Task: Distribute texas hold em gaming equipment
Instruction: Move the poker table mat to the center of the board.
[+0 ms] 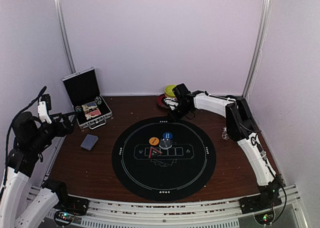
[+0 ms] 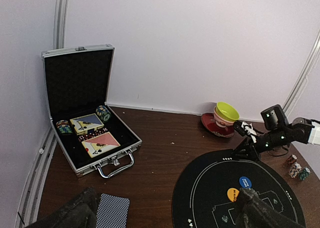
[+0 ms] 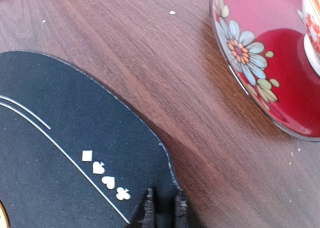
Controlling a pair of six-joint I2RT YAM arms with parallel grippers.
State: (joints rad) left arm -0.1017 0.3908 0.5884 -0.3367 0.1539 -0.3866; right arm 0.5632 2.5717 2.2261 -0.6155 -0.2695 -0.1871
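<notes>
A round black mat [image 1: 195,160] lies mid-table with an orange disc [image 1: 154,140] and a blue disc [image 1: 167,135] on it, next to a grey disc [image 1: 165,143]. A blue-backed deck of cards [image 1: 89,141] sits left of the mat, and in the left wrist view the deck [image 2: 112,211] lies just inside the left finger. A few striped chips [image 2: 295,167] stand by the mat's right side. My right gripper [image 3: 164,210] is down at the mat's far edge [image 3: 167,158], jaws pinched on the slightly raised rim. My left gripper [image 2: 167,219] hovers open at the table's left.
An open metal case [image 1: 87,98] at the back left holds card packs and chips [image 2: 102,113]. A yellow-green bowl [image 2: 226,111] on a red flowered saucer [image 3: 280,63] stands close behind my right gripper. Walls close in the back and sides.
</notes>
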